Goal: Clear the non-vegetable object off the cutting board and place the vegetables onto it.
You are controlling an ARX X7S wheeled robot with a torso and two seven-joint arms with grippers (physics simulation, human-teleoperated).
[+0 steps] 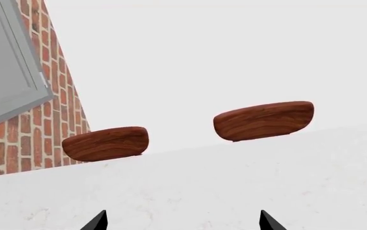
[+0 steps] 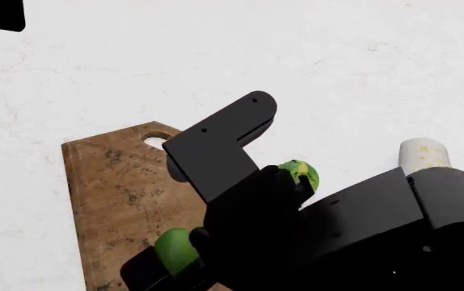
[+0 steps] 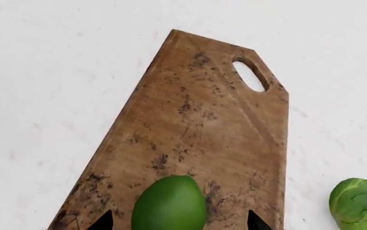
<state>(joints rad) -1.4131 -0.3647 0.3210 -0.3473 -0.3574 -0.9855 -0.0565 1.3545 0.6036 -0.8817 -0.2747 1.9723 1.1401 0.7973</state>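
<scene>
Right end effector (image 3: pixel 177 221): mine, hanging over the near end of the board (image 3: pixel 196 120); in its wrist view the dark green oval (image 3: pixel 169 203) sits between my two tips, tips set wide of its flanks. I do not grip it; it rests on the wood.
Oval's lie: long axis running along the board toward the handle hole (image 3: pixel 250 74), straight out ahead of my tips.
Leafy ball (image 2: pixel 301 173): off the board, on the white desk (image 2: pixel 361 66) just beside the board's right edge, close to my right arm and far from my left.
Wrap (image 2: pixel 423 154): standing on the desk to the right, well apart from the board; the wood is free of it.
Left end effector (image 1: pixel 183 223): spread wide and empty, pointed across bare desk at two wooden chair backs (image 1: pixel 263 120); none of the task's things in its view.
Open room: the whole far stretch of board up to the hole is bare wood.
Judgement: the ball falls to my right arm, approached from the board's right edge.
</scene>
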